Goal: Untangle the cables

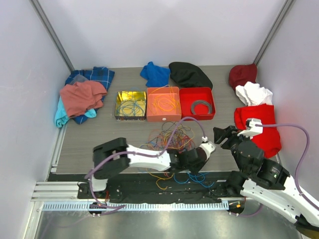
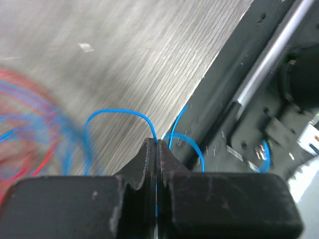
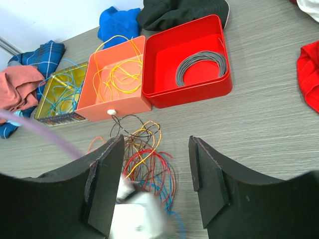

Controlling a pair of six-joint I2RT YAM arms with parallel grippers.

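The cables (image 1: 168, 139) lie in a loose tangle of red, blue, orange, yellow and dark strands on the table's near middle, with more strands trailing over the front edge. The tangle also shows in the right wrist view (image 3: 145, 158). My left gripper (image 1: 206, 148) reaches right across the tangle. In its wrist view it (image 2: 156, 144) is shut on a thin blue cable (image 2: 117, 111) near the table's front edge. My right gripper (image 1: 224, 134) is open and empty, hovering just right of the tangle; its jaws (image 3: 155, 143) stand wide apart.
A gold tin (image 1: 130, 118) holds blue cables, an orange box (image 1: 163, 118) holds yellow cables, and a red box (image 1: 197, 117) holds a grey coiled ring (image 1: 202, 106). Clothes lie at the back left (image 1: 82, 97), back middle (image 1: 189, 74) and right (image 1: 259, 124).
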